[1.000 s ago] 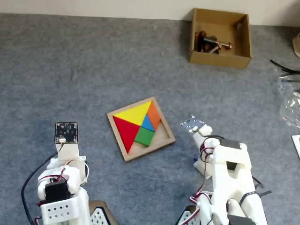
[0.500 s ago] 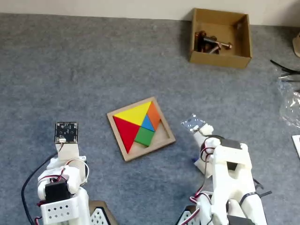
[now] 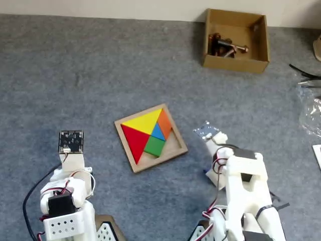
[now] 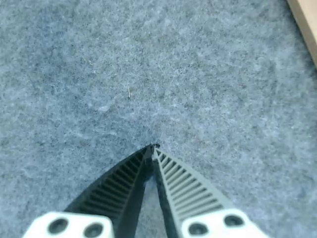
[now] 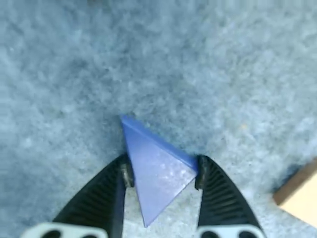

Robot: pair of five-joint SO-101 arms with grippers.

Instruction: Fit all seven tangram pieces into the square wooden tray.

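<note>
The square wooden tray (image 3: pixel 174 146) lies mid-table, turned at an angle. In it are a yellow triangle (image 3: pixel 143 122), a red triangle (image 3: pixel 134 141), an orange piece (image 3: pixel 165 123), a small blue triangle (image 3: pixel 158 132) and a green square (image 3: pixel 155 146). Bare wood shows along its right side. To the tray's right, my right gripper (image 5: pixel 162 166) is shut on a loose blue triangle (image 5: pixel 153 173) just over the carpet. The corner of a tan wooden piece is close beside it. My left gripper (image 4: pixel 152 147) is shut and empty over bare carpet left of the tray edge (image 4: pixel 304 20).
A cardboard box (image 3: pixel 235 59) with small metal parts sits at the back right. Clear plastic wrap (image 3: pixel 311 113) and cables lie at the right edge. Grey carpet (image 3: pixel 75 75) covers the table.
My right arm has shifted very slightly with the blue triangle in its fingers. The left arm and the tray have not moved.
</note>
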